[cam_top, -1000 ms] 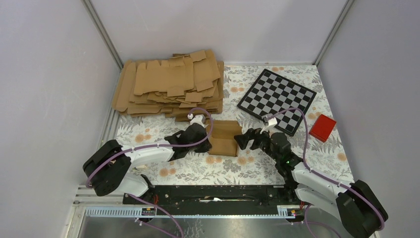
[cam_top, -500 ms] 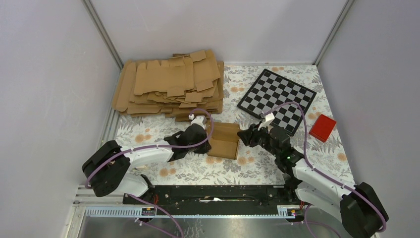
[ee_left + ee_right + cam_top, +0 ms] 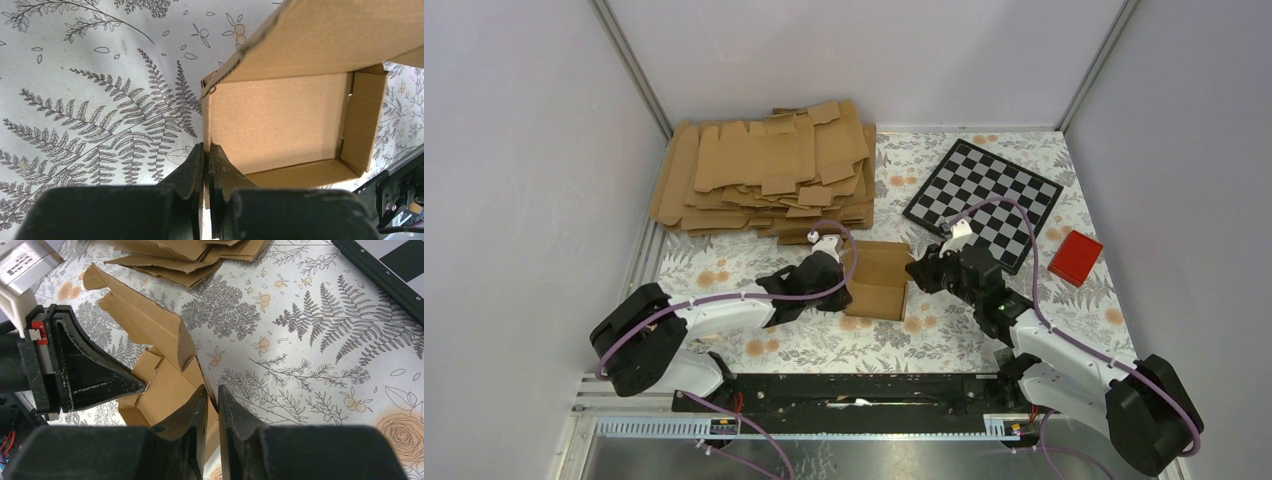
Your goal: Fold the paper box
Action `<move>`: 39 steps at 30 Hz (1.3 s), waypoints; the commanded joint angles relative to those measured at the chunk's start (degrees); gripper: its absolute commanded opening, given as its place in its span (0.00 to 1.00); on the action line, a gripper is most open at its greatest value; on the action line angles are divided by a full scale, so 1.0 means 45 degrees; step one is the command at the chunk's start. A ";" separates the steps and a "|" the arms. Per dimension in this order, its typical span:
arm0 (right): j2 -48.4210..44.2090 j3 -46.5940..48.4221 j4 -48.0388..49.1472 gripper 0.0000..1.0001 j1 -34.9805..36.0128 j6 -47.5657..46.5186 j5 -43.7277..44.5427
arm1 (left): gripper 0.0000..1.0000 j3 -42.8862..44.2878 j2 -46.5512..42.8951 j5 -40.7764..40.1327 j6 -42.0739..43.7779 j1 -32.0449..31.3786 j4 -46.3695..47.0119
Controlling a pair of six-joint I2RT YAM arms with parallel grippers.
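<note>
Two grippers pinch the box (image 3: 876,285) (open-topped), just beside the chessboard (image 3: 982,203): left gripper (image 3: 206,147) clamped on the left wall, right gripper (image 3: 211,390) nearly closed on the board-side wall.

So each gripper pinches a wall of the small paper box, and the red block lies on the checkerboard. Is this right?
Not quite. The top view shows the red block on the flowered table cover, beside the checkerboard and apart from it. The rest holds: the left gripper and the right gripper each pinch a wall of the paper box.
</note>
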 commanded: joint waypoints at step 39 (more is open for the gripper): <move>0.0099 0.0367 0.0152 0.17 0.1182 -0.0917 0.1999 | 0.58 0.1393 0.1058 0.4049 0.2949 0.3605 0.4126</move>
